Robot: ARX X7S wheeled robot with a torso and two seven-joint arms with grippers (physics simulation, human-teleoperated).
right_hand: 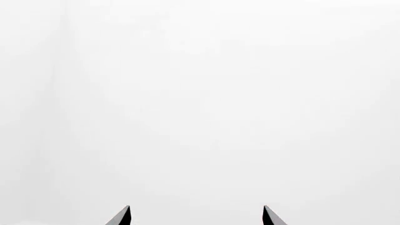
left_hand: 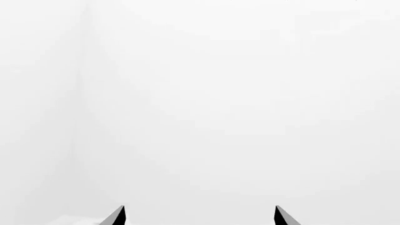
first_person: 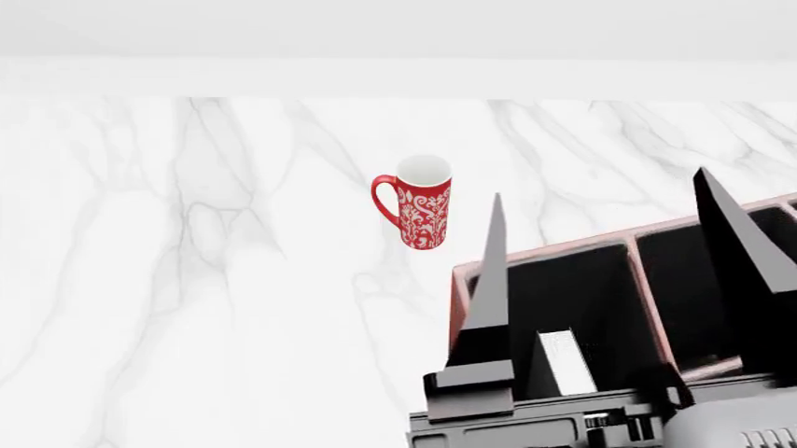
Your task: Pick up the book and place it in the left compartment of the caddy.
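On the white marble table (first_person: pixel 187 280) I see the book (first_person: pixel 566 362), seemingly upright in the left compartment (first_person: pixel 561 289) of the caddy (first_person: pixel 464 280), near, between my right gripper (first_person: pixel 600 184)'s wide-spread fingers. The left gripper (left_hand: pixel 200 213), also spread, is empty.

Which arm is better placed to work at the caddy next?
Right, probably. The right gripper hangs open over the caddy in the head view; the left gripper, also open, faces only blank white and is absent from the head view.

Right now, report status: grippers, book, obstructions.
Left gripper open, empty. Right gripper open, empty. Book apparently down in caddy left compartment, only pale edge showing. Mug upright, apart from caddy.
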